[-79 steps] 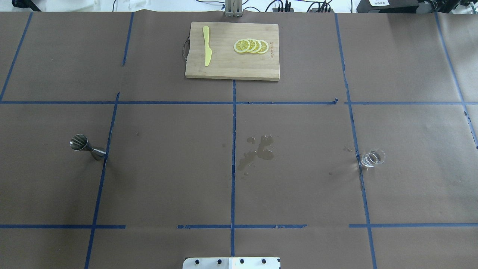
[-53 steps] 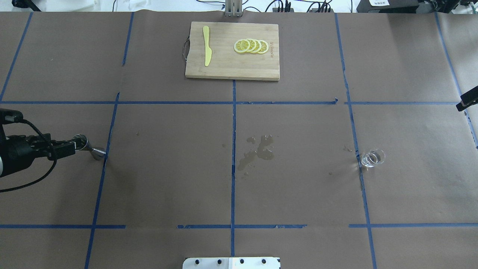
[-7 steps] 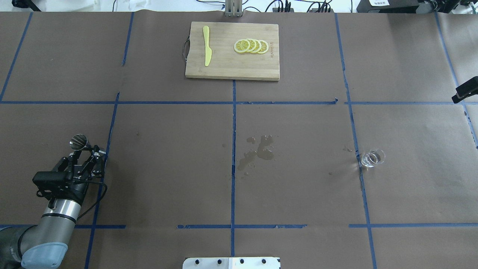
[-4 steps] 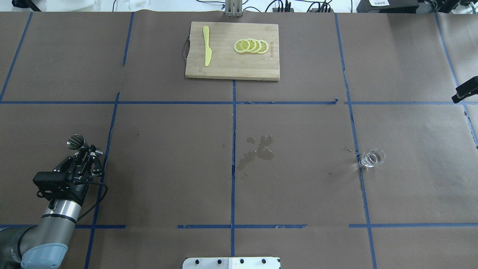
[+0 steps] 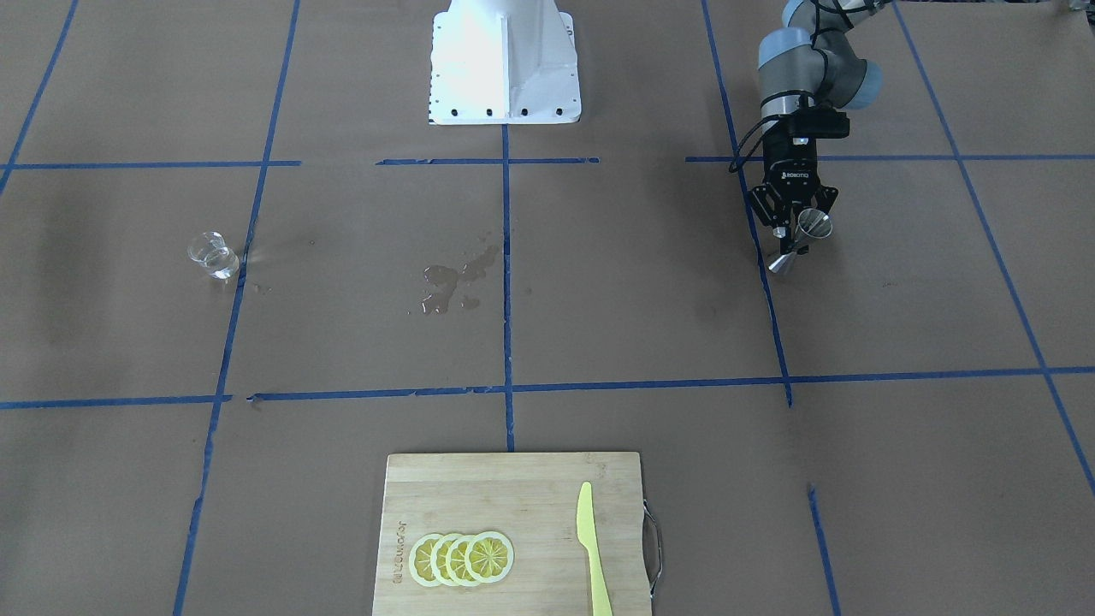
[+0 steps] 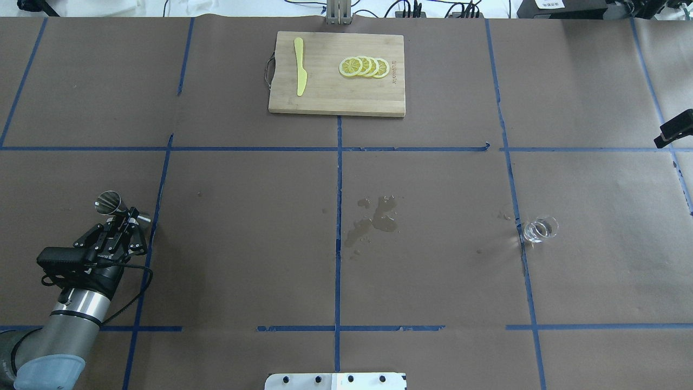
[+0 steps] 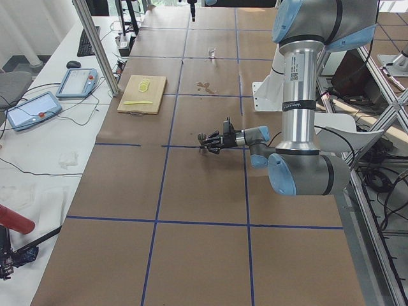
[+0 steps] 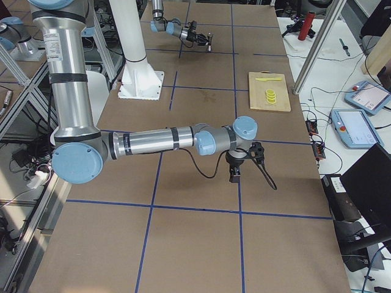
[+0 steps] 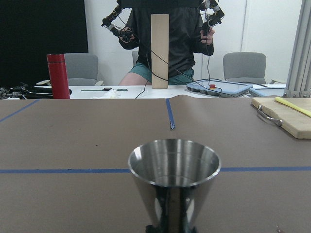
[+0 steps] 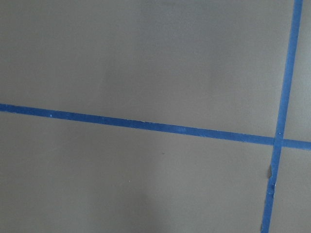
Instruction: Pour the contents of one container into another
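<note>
The steel jigger point(image 6: 110, 202) is held just above the table's left side, and my left gripper point(image 6: 129, 215) is shut on its narrow waist. The front-facing view shows the jigger point(image 5: 808, 229) in the left gripper point(image 5: 796, 238) with its lower cone just above the paper. In the left wrist view the jigger's upper cone point(image 9: 174, 170) fills the lower middle. The clear glass cup point(image 6: 538, 229) stands alone at the right, also seen as the glass cup point(image 5: 211, 255). Of my right gripper, only a black tip point(image 6: 673, 130) shows at the right edge; I cannot tell its state.
A wooden cutting board point(image 6: 325, 100) at the far centre carries a yellow knife point(image 6: 299, 67) and lemon slices point(image 6: 364, 66). A wet spill point(image 6: 374, 219) marks the paper at the table's centre. The robot's white base point(image 5: 503, 60) sits at the near edge.
The left gripper's fingers closed on the jigger's waist, and the jigger has since been lifted slightly. The glass cup stayed put, while the right arm moved a little.
</note>
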Robot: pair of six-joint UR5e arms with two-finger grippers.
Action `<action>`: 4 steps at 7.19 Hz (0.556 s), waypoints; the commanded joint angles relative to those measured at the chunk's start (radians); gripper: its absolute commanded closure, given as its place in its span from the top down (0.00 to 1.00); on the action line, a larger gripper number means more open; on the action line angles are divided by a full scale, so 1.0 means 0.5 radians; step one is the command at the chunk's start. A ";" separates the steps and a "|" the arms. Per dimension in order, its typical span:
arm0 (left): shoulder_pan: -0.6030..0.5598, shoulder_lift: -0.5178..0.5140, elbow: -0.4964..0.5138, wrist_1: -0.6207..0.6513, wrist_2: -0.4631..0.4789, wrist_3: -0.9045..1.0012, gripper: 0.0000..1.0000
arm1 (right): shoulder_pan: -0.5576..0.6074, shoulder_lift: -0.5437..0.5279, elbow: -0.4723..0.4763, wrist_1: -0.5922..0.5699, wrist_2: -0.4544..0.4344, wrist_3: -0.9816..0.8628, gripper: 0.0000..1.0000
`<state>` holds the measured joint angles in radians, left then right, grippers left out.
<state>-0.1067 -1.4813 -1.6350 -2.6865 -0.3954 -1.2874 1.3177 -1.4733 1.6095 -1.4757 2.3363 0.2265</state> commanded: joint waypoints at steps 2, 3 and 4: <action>-0.001 -0.004 -0.007 -0.351 -0.001 0.457 0.00 | 0.000 0.066 0.011 0.000 0.000 0.007 1.00; 0.005 -0.028 -0.013 -0.376 -0.001 0.528 0.00 | -0.006 0.093 0.018 0.000 0.000 0.044 1.00; 0.008 -0.083 -0.025 -0.385 -0.001 0.541 0.00 | -0.027 0.124 0.033 0.000 0.003 0.111 1.00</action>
<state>-0.1049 -1.4982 -1.6421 -2.8626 -0.3958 -1.0449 1.3130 -1.4298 1.6190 -1.4757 2.3365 0.2502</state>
